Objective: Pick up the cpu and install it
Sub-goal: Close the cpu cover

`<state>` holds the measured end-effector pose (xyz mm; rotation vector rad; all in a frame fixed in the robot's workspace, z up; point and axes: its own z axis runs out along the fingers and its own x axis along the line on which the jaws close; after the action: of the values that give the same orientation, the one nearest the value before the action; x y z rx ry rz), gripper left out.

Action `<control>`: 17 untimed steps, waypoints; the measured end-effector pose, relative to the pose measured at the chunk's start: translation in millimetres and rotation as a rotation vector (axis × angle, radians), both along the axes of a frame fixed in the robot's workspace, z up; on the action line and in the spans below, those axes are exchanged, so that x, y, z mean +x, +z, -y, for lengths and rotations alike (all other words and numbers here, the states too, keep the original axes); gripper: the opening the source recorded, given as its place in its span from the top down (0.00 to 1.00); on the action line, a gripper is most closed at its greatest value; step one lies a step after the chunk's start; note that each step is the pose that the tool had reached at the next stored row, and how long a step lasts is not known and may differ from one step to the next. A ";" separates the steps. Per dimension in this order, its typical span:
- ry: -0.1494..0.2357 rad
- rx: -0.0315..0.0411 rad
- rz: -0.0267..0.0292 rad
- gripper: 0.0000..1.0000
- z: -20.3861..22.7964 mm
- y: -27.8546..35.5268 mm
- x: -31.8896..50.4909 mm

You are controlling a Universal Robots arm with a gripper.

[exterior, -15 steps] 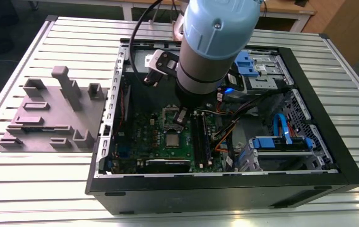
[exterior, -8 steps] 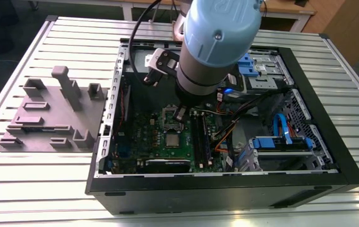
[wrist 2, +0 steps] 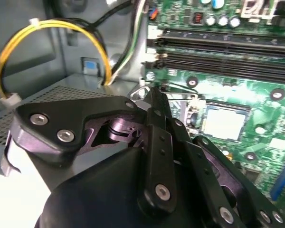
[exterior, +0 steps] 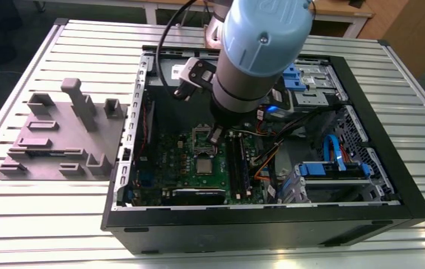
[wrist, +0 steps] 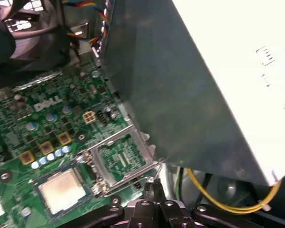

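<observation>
Both wrist views show us the cpu (wrist 2: 226,121) (wrist: 61,190) lying flat in its socket on the green motherboard (wrist 2: 256,90) (wrist: 42,128), with the hinged socket frame (wrist: 118,159) swung open just beside it. We see the gripper (wrist: 154,186) with fingers drawn narrow together, holding nothing, poised by that frame. From the exterior view we find the motherboard inside the open computer case (exterior: 391,185), alongside the grey power-supply box (wrist: 190,90) and cables.

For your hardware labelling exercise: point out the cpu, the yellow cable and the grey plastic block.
cpu (wrist: 61,189): first wrist view, silver top.
yellow cable (wrist 2: 19,35): second wrist view, top of loop.
grey plastic block (exterior: 55,140): exterior view, flat base.
</observation>
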<state>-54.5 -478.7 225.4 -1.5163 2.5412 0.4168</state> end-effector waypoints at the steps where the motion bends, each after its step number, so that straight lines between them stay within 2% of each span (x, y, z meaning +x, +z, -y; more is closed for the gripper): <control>1: 0.000 -0.0148 -0.0022 0.89 -0.5 -0.2 0.7; 2: 0.000 -0.0200 -0.0043 0.89 -1.1 -0.4 1.6; 9: 0.000 -0.0203 -0.0155 0.89 -6.1 -5.3 8.5; 14: 0.000 -0.0201 -0.0173 0.89 -10.6 -9.8 10.1; 17: 0.000 -0.0157 -0.0172 0.89 -14.0 -11.4 11.2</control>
<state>-43.3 -464.7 214.0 -1.5252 2.5633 0.4127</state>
